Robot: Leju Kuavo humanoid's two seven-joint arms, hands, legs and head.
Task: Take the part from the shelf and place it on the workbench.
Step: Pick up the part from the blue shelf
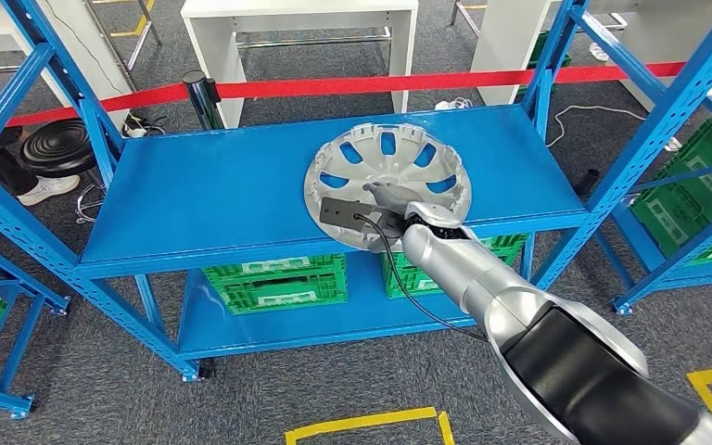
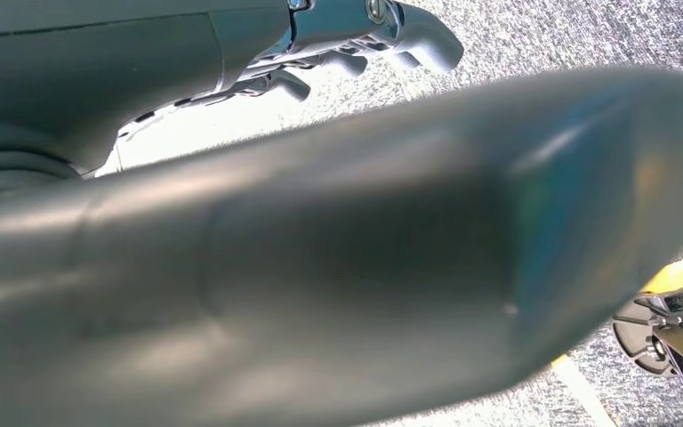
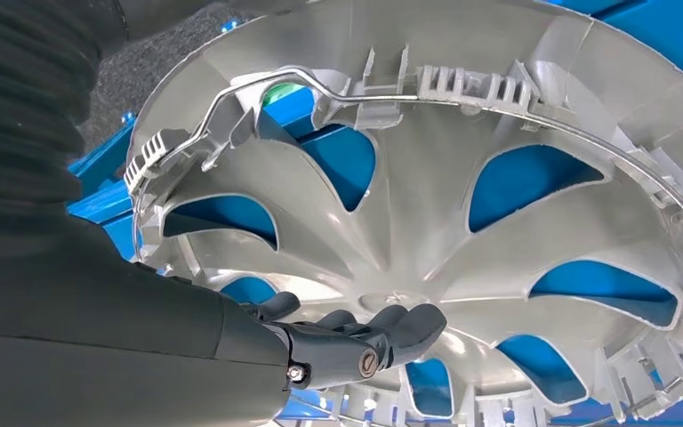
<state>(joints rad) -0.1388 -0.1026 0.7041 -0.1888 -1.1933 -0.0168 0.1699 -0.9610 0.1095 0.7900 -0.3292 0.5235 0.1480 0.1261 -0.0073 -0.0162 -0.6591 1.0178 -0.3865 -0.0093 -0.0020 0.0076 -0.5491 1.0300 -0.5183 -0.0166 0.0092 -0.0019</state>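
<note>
Silver-grey plastic, spoked and ringed with clips, the wheel cover (image 1: pixel 387 182) lies inside-up on the top board of the blue shelf (image 1: pixel 213 195), toward the board's right half and with its near rim reaching or slightly overhanging the front edge. Through its cut-outs the blue of the board shows. The right hand (image 1: pixel 391 206) has its arm coming in from the lower right of the head view and sits over the cover's near side; in the right wrist view the dark fingers (image 3: pixel 391 327) lie close together, curled lightly against the inner face near the hub, with the thumb below the rim side, but whether the hand truly grips the cover or merely rests on it I cannot tell. A thin wire ring (image 3: pixel 534 111) runs round the inside of the cover, held by the moulded clips. The left hand (image 2: pixel 356 40) hangs away from the shelf above grey carpet, its fingers curled a little and apart with nothing in them; a blurred silver part lies across most of that view. Under the top board, the shelf's lower board carries two green crates (image 1: pixel 273 283), side by side. Behind the shelf a red barrier tape (image 1: pixel 408 83) runs across the room from a dark post (image 1: pixel 204 100), and a white table (image 1: pixel 301 28) stands beyond it. Yellow floor tape (image 1: pixel 371 425) marks the carpet near the robot.
</note>
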